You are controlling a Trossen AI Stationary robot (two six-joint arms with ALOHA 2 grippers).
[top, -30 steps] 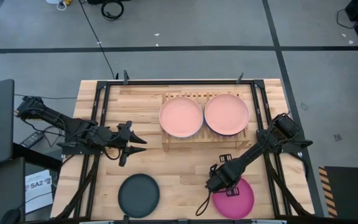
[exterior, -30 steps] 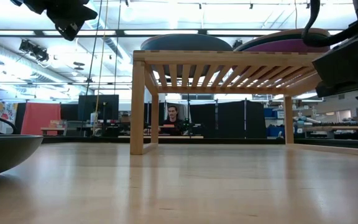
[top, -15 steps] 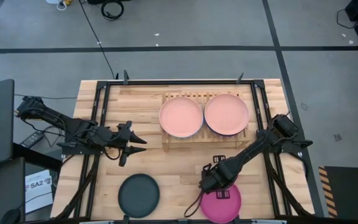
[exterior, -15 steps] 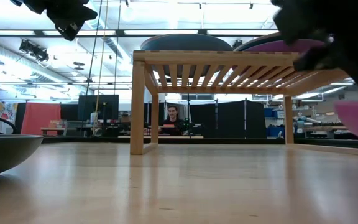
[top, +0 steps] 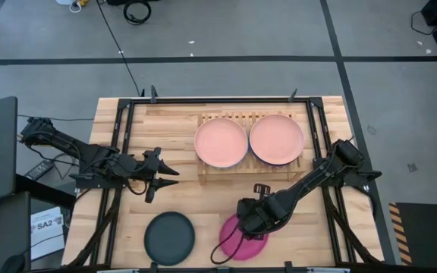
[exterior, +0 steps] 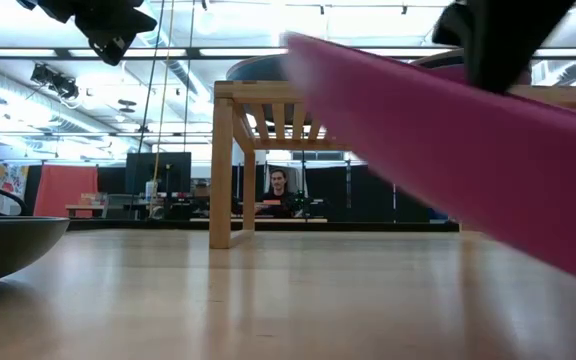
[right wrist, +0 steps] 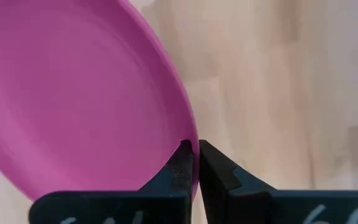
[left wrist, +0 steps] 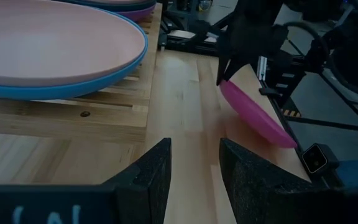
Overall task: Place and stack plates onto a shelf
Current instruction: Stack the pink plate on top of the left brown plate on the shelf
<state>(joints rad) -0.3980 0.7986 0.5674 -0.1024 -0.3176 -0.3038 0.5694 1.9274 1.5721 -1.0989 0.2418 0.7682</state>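
Note:
A magenta plate hangs tilted near the table's front edge, with my right gripper shut on its rim. In the low view the plate slants across the picture. The wooden shelf stands at the far middle. It carries two side-by-side stacks of plates, each topped by a salmon pink plate. A black plate rests on the table at the near left. My left gripper hovers open over the table's left part, touching nothing. My right gripper pinches the magenta plate's rim between its two fingers, one finger on the inner face and the other on the underside. The fingers come steeply from above. The plate hangs tilted below them, lifted off the table.
The pink plate nearer my left gripper lies on a blue plate. Bare wood lies between the shelf and the two near plates. Black frame rails run along both sides of the table. A person sits in the room far behind the shelf.
My right gripper has risen and gone toward the table's left with the magenta plate, rolling its wrist. The plate lay flat on the table at the near right. Now it is lifted and tipped, closer to the black plate.

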